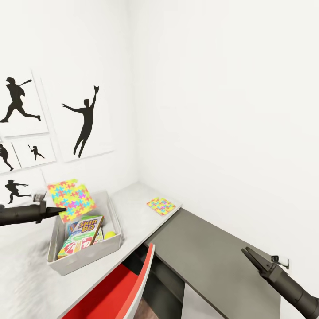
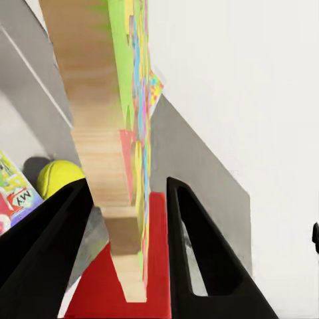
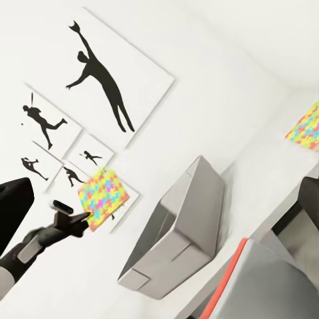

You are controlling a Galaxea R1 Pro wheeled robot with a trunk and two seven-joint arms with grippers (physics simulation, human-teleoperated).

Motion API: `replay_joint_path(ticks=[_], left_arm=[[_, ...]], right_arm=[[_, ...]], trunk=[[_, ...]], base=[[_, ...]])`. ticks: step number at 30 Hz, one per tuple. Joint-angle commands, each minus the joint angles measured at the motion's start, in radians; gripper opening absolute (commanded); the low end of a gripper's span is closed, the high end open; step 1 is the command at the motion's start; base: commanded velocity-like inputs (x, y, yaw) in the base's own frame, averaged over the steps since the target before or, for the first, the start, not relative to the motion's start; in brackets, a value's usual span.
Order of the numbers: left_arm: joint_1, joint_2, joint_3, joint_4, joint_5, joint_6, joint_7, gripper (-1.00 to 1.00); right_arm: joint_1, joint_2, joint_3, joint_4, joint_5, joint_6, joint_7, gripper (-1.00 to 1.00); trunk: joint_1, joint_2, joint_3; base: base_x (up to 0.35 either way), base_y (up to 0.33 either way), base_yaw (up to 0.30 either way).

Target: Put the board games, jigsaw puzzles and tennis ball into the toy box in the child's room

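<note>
My left gripper (image 1: 56, 211) is shut on the edge of a multicolour jigsaw puzzle (image 1: 71, 199) and holds it tilted above the far end of the light grey toy box (image 1: 84, 260). In the left wrist view the jigsaw puzzle (image 2: 109, 133) stands edge-on between the fingers (image 2: 199, 252). Inside the toy box lie a blue board game (image 1: 86, 226), a white-green one with a red strip (image 1: 76, 246) and the yellow tennis ball (image 1: 110, 235). A second jigsaw puzzle (image 1: 161, 206) lies flat on the table (image 1: 133, 201) near the wall. My right gripper (image 1: 249, 255) hangs open over the dark cabinet top.
A red chair (image 1: 117, 290) stands tucked against the table's front edge, below the toy box. The lower dark grey cabinet top (image 1: 212, 261) runs along the right wall. Black silhouette pictures (image 1: 86, 119) hang on the white wall behind the table.
</note>
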Motion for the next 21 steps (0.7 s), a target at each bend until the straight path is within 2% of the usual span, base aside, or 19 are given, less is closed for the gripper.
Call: replay_joint_path(ticks=[1, 5, 9, 21], left_arm=[[-0.006, -0.005, -0.004, -0.001, -0.031, 0.008, 0.003, -1.0], [-0.012, -0.023, -0.049, -0.001, -0.077, -0.001, 0.031, -1.0], [-0.014, -0.028, -0.075, -0.001, -0.086, -0.005, 0.037, -1.0], [-0.014, -0.032, -0.088, -0.001, -0.095, -0.028, 0.042, -1.0]], right_arm=[[-0.001, 0.0, -0.001, 0.0, -0.004, 0.008, 0.001, 1.0], [-0.001, -0.004, -0.002, 0.0, -0.004, 0.01, 0.003, 1.0], [-0.001, -0.01, -0.004, 0.0, -0.004, 0.012, 0.004, 1.0], [-0.001, -0.012, -0.006, 0.007, -0.004, 0.013, 0.004, 1.0]], trunk=[[0.0, -0.001, -0.002], [0.0, -0.001, -0.002], [0.0, -0.001, -0.002], [0.0, -0.001, -0.018]], base=[[0.0, 0.0, 0.0], [0.0, 0.0, 0.0], [0.0, 0.0, 0.0], [0.0, 0.0, 0.0]])
